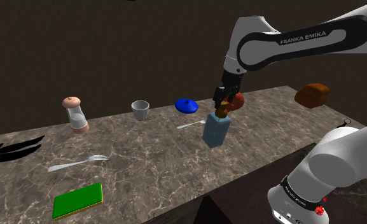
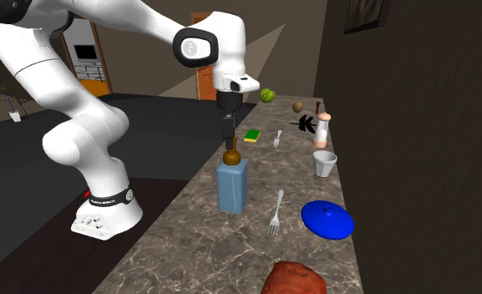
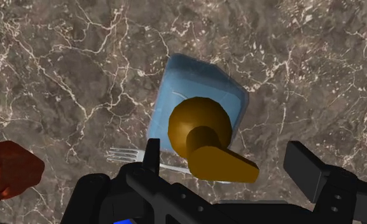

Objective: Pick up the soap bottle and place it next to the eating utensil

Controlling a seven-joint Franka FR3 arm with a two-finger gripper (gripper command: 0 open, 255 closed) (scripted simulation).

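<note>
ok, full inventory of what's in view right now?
soap bottle: 1, blue, brown pump, upright on counter below the fingers
forks: 2, silver, one beside the bottle, other by the sponge
lid: 1, blue, beyond the nearer fork
cup: 1, grey-white, back edge
shaker: 1, pink ends, back edge
sponge: 1, green, front edge
red-brown lump: 1, near the bottle
bread loaf: 1, brown, shoulder view's right end
black leafy thing: 1, shoulder view's left end
round things: 2, one green, one brown, beyond the sponge
counter: 1, brown marble
arm: 1, white
fingers: 2, black, open, pump between them
</note>
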